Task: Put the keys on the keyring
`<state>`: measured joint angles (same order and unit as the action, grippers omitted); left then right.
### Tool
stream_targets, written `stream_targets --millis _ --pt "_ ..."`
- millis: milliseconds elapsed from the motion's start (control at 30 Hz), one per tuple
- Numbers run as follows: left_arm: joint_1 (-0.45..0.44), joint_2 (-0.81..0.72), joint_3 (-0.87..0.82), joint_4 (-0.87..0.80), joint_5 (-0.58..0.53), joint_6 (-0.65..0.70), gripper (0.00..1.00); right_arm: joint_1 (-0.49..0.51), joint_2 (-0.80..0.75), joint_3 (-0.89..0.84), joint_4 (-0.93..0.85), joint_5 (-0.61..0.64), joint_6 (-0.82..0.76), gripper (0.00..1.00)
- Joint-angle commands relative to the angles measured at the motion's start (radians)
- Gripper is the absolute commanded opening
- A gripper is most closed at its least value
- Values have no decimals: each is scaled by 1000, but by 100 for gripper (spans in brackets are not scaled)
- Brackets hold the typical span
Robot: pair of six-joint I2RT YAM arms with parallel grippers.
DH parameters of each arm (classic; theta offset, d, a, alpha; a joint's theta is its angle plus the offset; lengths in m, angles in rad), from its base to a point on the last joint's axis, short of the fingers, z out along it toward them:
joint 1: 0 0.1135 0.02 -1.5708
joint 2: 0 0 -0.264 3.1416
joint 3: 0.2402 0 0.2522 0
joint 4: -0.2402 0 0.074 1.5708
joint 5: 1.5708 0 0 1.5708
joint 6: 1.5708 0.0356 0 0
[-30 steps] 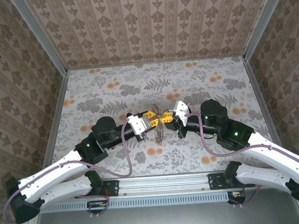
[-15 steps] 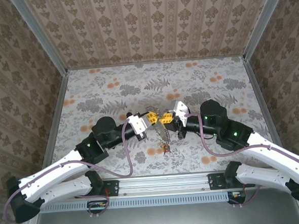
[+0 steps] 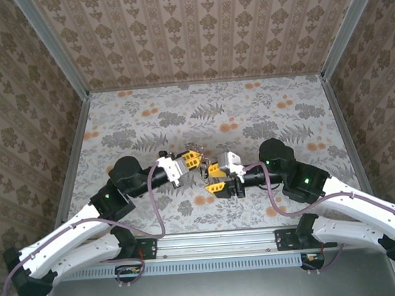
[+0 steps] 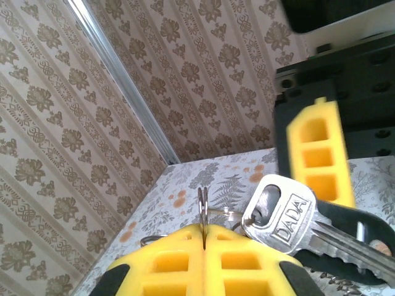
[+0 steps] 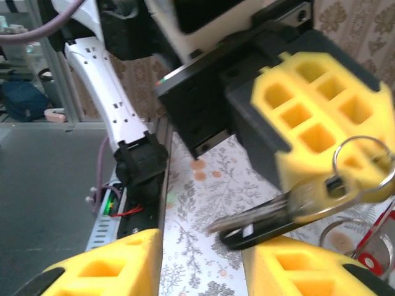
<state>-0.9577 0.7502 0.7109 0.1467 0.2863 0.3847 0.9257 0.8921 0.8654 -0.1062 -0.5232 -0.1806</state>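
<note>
floral worktop [image 3: 249, 111], patterned walls on three sides, both arms reaching in from the near edge.

change: a second back the two end effectors met nose to nose over mid-worktop with the key bunch between them. half a second back the bunch hung down from that meeting point. now they stand apart. the right end effector [image 3: 215, 178] has let go and dropped toward the near edge. the left end effector [image 3: 192, 159] has barely moved from mid-worktop and carries the bunch alone, seemingly off the worktop.

left: pads pressed together, with the keyring [image 4: 202, 206] wire pinched edge-on in the seam. the silver key [image 4: 290, 225] hangs just beside the pads, and ring wire passes through its head hole. the dark key [image 4: 355, 216] lies under it, touching. whether that one is on the ring cannot be told.

right: pads parted, nothing between them. from its wrist view it faces the left's pads and the bunch, near but apart.

reading: the release looks like the end of a two-handed threading move or a handover. the silver key is judged to be on the ring. the ring now has a single hold, so the bunch may swing. the right is free to fetch another key or regrasp. loose keys on the worktop, if any, are too small to make out from above.
</note>
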Motion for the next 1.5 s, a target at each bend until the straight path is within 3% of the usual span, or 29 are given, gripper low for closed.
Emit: stream_targets --millis 0,300,500,900,1467 --pt "46 -39 -6 56 140 -52 0 4 -60 -27 39 -39 -16 40" --pt "107 -49 32 -22 373 -92 0 4 -128 -8 -37 203 -101 31" --pt "110 -17 84 -116 477 -80 0 4 -106 38 -84 207 -180 29" --pt "112 37 131 -187 534 -57 0 4 -42 82 -109 148 -241 21" --pt "109 70 153 -234 524 -36 0 16 -5 95 -81 99 -244 22"
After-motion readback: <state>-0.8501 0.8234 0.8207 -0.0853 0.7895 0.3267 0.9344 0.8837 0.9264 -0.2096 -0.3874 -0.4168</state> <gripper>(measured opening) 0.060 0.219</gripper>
